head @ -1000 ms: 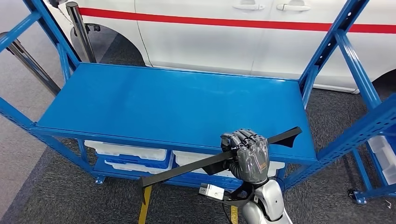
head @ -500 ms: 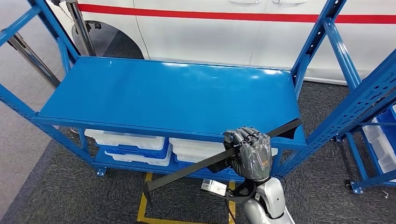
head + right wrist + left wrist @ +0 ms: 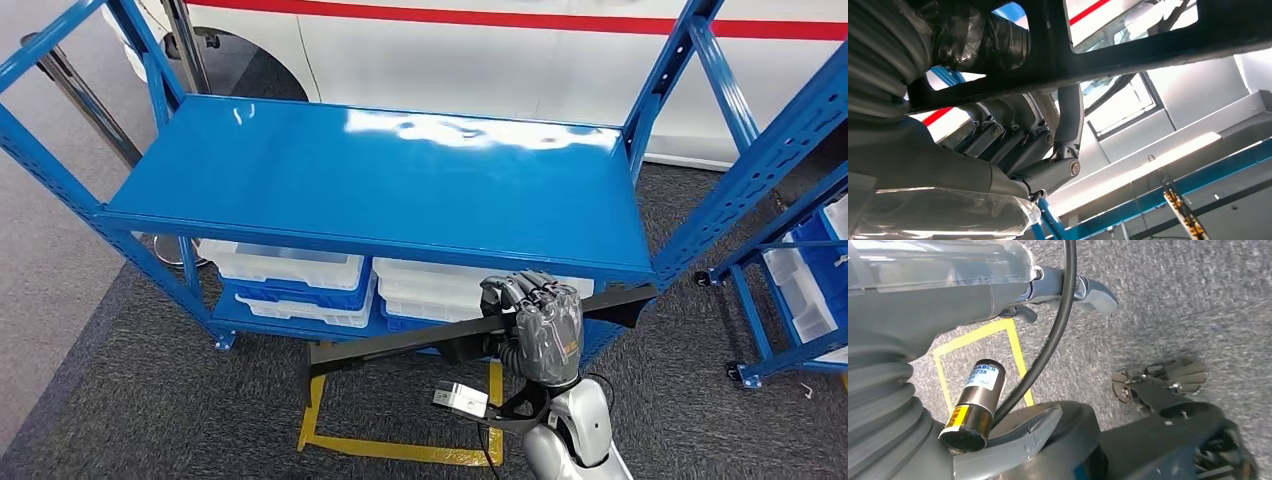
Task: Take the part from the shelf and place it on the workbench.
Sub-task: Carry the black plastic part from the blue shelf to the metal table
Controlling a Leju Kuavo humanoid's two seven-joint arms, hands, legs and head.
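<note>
My right hand grips a long black flat part near its right end. The part lies almost level, just in front of and below the front edge of the blue workbench top, which is bare. In the right wrist view the black part crosses over the curled dark fingers that wrap it. My left hand hangs beside my body above the grey carpet, thumb stretched out and nothing in it.
White bins sit on the lower shelf under the bench top. Yellow floor tape marks the carpet before it. A white car stands behind. Another blue rack is at the right, metal posts at the left.
The whole picture has shifted, so the camera moved; the bench now sits higher in view. The part in my right hand has gone from slanted to almost level.
</note>
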